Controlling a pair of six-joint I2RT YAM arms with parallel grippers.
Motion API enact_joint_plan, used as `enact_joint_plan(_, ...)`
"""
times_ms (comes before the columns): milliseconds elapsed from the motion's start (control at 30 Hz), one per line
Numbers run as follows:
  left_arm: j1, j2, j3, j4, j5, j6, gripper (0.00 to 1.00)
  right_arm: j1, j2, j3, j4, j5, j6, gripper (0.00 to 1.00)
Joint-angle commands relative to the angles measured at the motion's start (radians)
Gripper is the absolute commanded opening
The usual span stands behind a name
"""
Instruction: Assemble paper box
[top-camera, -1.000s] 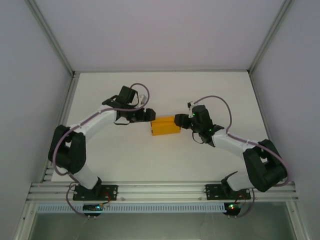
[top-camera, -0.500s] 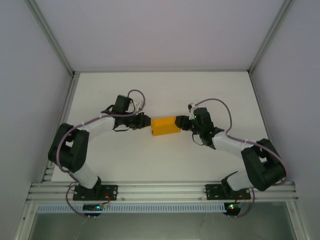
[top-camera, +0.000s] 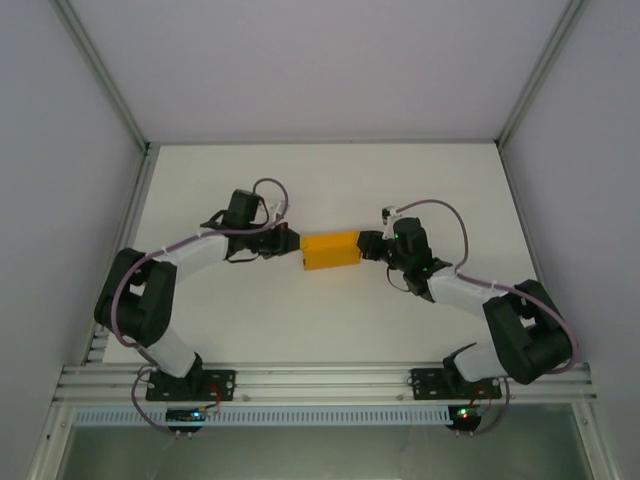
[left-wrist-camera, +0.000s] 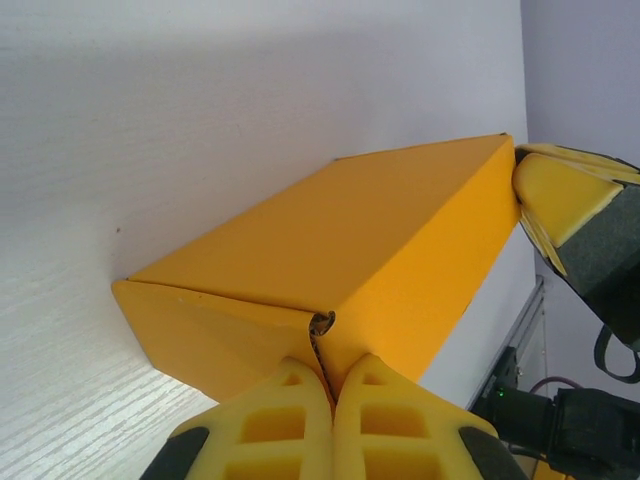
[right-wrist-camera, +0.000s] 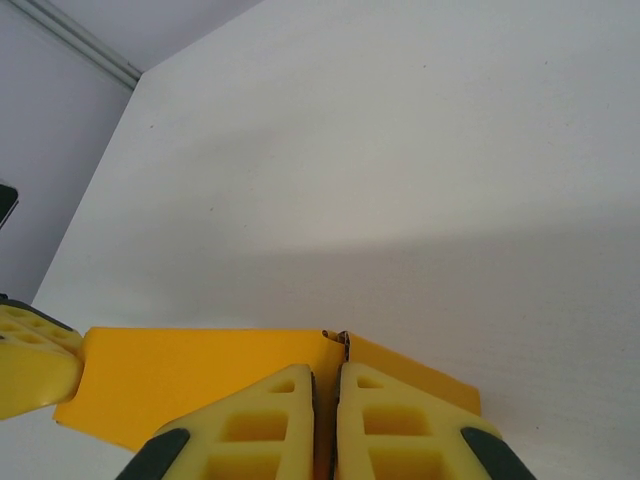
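Centre frame: my left claw (top-camera: 296, 247) and right claw (top-camera: 364, 246), both closed, press opposite ends of the box (top-camera: 331, 251).

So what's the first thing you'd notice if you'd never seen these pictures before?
The bright orange paper box, sitting in the middle of the white table. Next you'd spot a claw at each end of it: the left claw nips a card edge at its left end, and the right claw does the same at its right end. Both have chunky yellow fingers closed tight.
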Motion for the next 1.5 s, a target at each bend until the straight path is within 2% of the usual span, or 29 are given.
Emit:
enact_joint_plan(0,-0.023,0.028,0.039,-0.172,-0.161,0.071,0.01,0.010,0.042,-0.027,-0.255,-0.061,-0.012,0.00)
enact_joint_plan(33,-0.027,0.026,0.070,-0.202,-0.182,0.083,0.11,0.009,0.032,-0.004,-0.279,-0.063,-0.032,0.00)
enact_joint_plan(67,-0.033,0.023,0.101,-0.230,-0.207,0.097,0.27,0.009,0.022,0.021,-0.306,-0.063,-0.058,0.06)
enact_joint_plan(133,-0.048,0.017,0.167,-0.283,-0.273,0.128,0.35,0.009,0.000,0.087,-0.370,-0.065,-0.097,0.19)
enact_joint_plan(167,-0.056,0.013,0.196,-0.300,-0.301,0.145,0.42,0.009,-0.009,0.117,-0.397,-0.060,-0.113,0.28)
enact_joint_plan(200,-0.062,0.012,0.232,-0.316,-0.329,0.159,0.55,0.007,-0.017,0.151,-0.425,-0.047,-0.126,0.41)
enact_joint_plan(267,-0.064,0.010,0.271,-0.323,-0.345,0.176,0.69,0.005,-0.026,0.207,-0.453,-0.030,-0.167,0.59)
enact_joint_plan(333,-0.064,0.003,0.311,-0.331,-0.359,0.185,0.96,-0.001,-0.030,0.265,-0.476,-0.026,-0.199,0.70)
enact_joint_plan(400,-0.063,-0.018,0.336,-0.335,-0.382,0.194,1.00,-0.008,-0.031,0.315,-0.493,-0.042,-0.235,0.81)
enact_joint_plan(467,-0.064,-0.048,0.352,-0.351,-0.437,0.204,1.00,-0.017,-0.033,0.355,-0.504,-0.071,-0.276,0.99)
enact_joint_plan(533,-0.064,-0.086,0.366,-0.390,-0.546,0.221,1.00,-0.026,-0.030,0.394,-0.518,-0.147,-0.385,0.99)
enact_joint_plan(600,-0.061,-0.132,0.360,-0.419,-0.679,0.234,1.00,-0.025,-0.021,0.443,-0.571,-0.218,-0.604,0.99)
enact_joint_plan(667,-0.049,-0.176,0.339,-0.439,-0.815,0.231,0.99,0.004,0.009,0.531,-0.774,-0.307,-0.874,0.99)
enact_joint_plan(700,-0.036,-0.195,0.322,-0.441,-0.858,0.233,1.00,0.025,0.029,0.570,-0.861,-0.309,-1.005,0.99)
enact_joint_plan(767,-0.005,-0.233,0.276,-0.446,-0.944,0.214,1.00,0.072,0.073,0.627,-0.965,-0.235,-1.178,0.99)
enact_joint_plan(867,0.057,-0.280,0.181,-0.450,-0.975,0.165,1.00,0.117,0.157,0.726,-1.077,-0.143,-1.354,0.99)
enact_joint_plan(967,0.114,-0.330,0.077,-0.430,-0.952,0.130,1.00,0.145,0.269,0.865,-1.226,-0.076,-1.459,0.99)
enact_joint_plan(1067,0.152,-0.362,0.009,-0.429,-0.976,0.102,1.00,0.175,0.386,0.989,-1.345,-0.018,-1.516,0.95)
enact_joint_plan(1267,0.188,-0.392,-0.033,-0.435,-0.967,0.105,1.00,0.220,0.580,1.141,-1.439,0.091,-1.531,0.88)
enact_joint_plan(1367,0.190,-0.405,-0.033,-0.434,-0.968,0.113,0.99,0.231,0.647,1.203,-1.483,0.115,-1.532,0.78)
enact_joint_plan(1467,0.190,-0.419,-0.033,-0.434,-0.964,0.116,1.00,0.233,0.656,1.199,-1.432,0.150,-1.530,0.70)
